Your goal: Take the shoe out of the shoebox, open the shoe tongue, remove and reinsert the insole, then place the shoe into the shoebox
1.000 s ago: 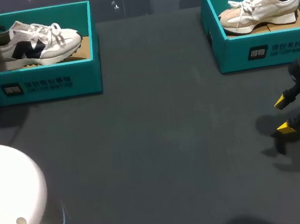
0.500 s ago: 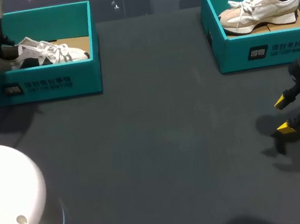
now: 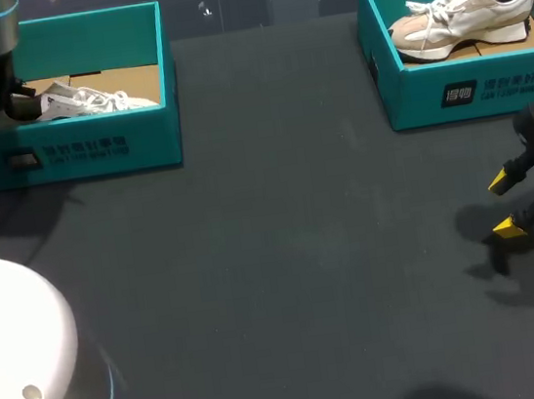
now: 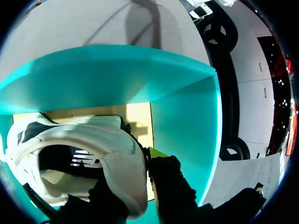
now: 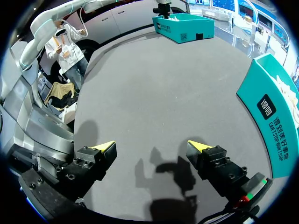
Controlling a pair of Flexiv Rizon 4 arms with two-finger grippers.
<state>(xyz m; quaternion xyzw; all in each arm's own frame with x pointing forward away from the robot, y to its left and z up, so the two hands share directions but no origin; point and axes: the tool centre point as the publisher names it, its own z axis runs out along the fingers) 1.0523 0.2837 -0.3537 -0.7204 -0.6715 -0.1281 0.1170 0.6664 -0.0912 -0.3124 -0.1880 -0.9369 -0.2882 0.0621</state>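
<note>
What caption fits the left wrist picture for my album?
Left gripper holds the white shoe by its heel inside the teal shoebox.

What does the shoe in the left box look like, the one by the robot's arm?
The shoe is a white lace-up sneaker with dark patches and a padded heel collar. It lies low inside the teal left shoebox, on its brown cardboard floor, toe toward the table's middle. The left pincer grips its heel rim, one finger inside, one outside.
</note>
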